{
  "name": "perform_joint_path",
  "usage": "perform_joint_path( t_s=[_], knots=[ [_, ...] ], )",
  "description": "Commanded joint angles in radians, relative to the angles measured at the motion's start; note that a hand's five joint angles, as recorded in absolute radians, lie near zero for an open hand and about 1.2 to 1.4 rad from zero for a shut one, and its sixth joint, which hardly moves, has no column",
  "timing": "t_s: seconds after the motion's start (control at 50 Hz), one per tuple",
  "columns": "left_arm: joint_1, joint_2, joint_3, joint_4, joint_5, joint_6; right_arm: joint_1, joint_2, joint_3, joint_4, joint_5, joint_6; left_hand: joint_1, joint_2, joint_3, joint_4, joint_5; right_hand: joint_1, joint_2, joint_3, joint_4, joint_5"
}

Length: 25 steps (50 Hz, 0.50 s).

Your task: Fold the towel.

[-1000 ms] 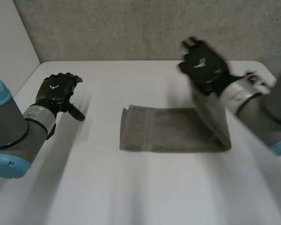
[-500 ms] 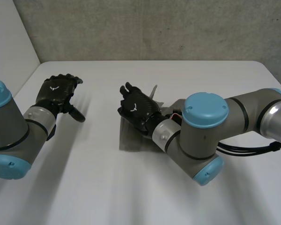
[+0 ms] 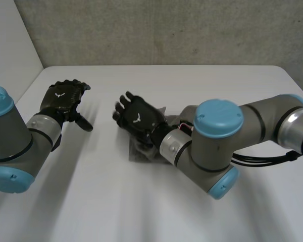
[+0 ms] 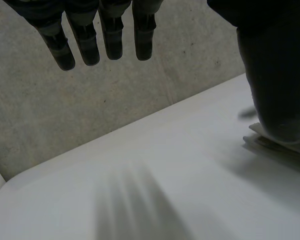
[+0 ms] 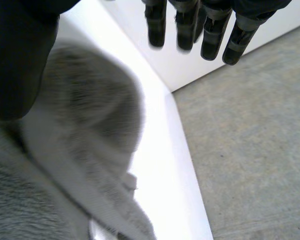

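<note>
The grey towel (image 3: 140, 151) lies in the middle of the white table, mostly hidden under my right arm (image 3: 217, 146), which reaches across it. My right hand (image 3: 136, 118) hovers over the towel's left end. In the right wrist view its fingers (image 5: 185, 25) are straight and stand apart from the thumb (image 5: 20, 60). A loose fold of towel (image 5: 85, 115) sags below the palm, held by nothing. My left hand (image 3: 60, 98) hangs above bare table well left of the towel, with its fingers (image 4: 105, 35) straight and nothing in them.
The white table (image 3: 116, 201) has bare room in front of and left of the towel. A grey wall (image 3: 141, 30) runs along the far edge, and a white panel (image 3: 5, 45) stands at the far left.
My right hand swept from the towel's right end over to its left end, carrying that end across, then opened and let the cloth drop. The left hand stayed where it was.
</note>
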Motion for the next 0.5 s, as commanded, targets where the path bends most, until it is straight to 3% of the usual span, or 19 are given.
perform_joint_path(
  t_s=[0.02,0.1,0.2,0.5],
  knots=[
    [-0.006,0.002,0.012,0.0,-0.001,0.0,-0.011,-0.112,0.02,0.0,0.009,0.232,-0.098,-0.06,-0.038,-0.047,-0.053,-0.234,-0.258,0.015,0.028,-0.06],
    [-0.021,0.004,0.023,-0.001,-0.001,-0.002,-0.048,-0.178,0.048,0.012,0.033,0.392,-0.098,-0.06,-0.038,-0.047,-0.053,-0.234,-0.258,0.015,0.028,-0.06],
    [-0.059,0.004,0.038,-0.004,-0.001,-0.003,-0.119,-0.247,0.103,0.056,0.038,0.467,-0.098,-0.06,-0.038,-0.047,-0.053,-0.234,-0.258,0.015,0.028,-0.06],
    [-0.233,-0.052,0.1,-0.026,0.007,-0.019,-0.349,-0.41,0.396,0.161,0.044,0.478,-0.098,-0.06,-0.038,-0.047,-0.053,-0.205,-0.228,0.015,0.028,-0.06]
  ],
)
